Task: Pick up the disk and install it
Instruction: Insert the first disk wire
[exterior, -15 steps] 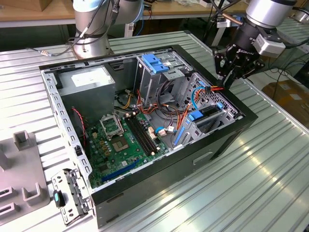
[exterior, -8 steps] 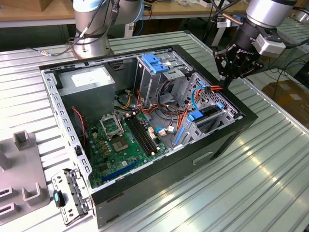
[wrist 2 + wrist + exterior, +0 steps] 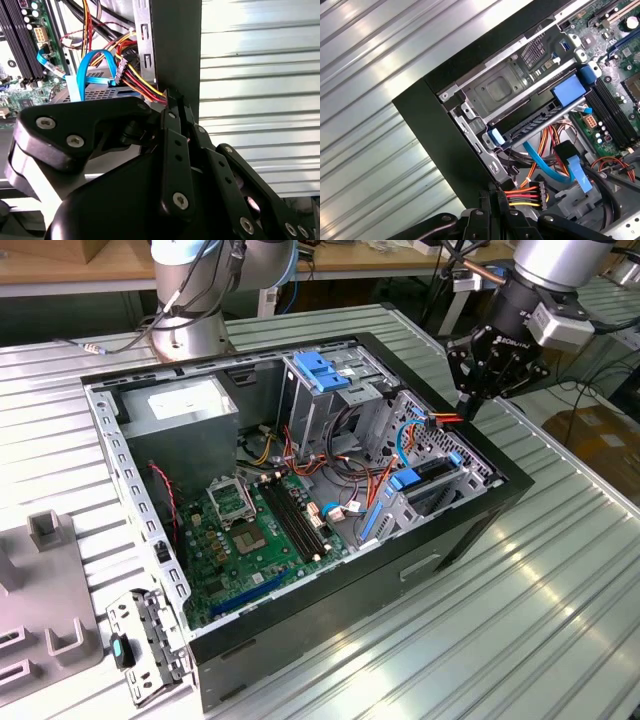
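Ribbed metal table [image 3: 560, 570] carries open computer case [image 3: 470, 530]. Disk [image 3: 433, 472] apparently seated in bay inside case, by wall beneath arm, between blue rails; dark flat face showing, label hidden. Gripper [image 3: 468, 405] hangs over that same case wall, fingers pressed together, pinching red-yellow-black power cable [image 3: 522, 194] just short of its plug. Risks: cable slipping from pinch; plug meeting disk's socket skewed, straining contacts; blue data cable [image 3: 545, 162] crowding bay, liable to snag fingers.

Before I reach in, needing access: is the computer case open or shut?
Open: the computer case lies uncovered on top, its motherboard exposed.
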### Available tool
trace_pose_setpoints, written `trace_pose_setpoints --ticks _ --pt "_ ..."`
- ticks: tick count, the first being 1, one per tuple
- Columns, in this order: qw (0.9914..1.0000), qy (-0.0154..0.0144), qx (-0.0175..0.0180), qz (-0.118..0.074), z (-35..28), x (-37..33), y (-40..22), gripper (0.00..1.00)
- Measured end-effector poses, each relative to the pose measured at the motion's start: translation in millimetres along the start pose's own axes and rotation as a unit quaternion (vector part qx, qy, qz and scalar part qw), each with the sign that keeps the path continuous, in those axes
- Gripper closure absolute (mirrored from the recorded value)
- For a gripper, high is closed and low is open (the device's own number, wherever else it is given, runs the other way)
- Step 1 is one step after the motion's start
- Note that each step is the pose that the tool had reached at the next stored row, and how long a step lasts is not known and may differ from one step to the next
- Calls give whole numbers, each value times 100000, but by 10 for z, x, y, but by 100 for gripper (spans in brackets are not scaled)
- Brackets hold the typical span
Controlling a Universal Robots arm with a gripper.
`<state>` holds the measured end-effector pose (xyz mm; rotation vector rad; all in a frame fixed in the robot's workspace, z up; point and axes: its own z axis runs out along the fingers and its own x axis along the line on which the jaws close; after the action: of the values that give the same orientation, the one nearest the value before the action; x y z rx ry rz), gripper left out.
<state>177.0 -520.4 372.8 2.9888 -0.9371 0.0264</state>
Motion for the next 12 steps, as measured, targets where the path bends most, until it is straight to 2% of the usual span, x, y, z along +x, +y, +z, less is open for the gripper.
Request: trace_pose_setpoints --ticks 4,11,12 --pt "100000 31 -47 8 0 -2 2 83" --pt "99999 24 -53 491 5 -90 62 83" --pt "99994 26 -66 1119 6 -91 64 83"
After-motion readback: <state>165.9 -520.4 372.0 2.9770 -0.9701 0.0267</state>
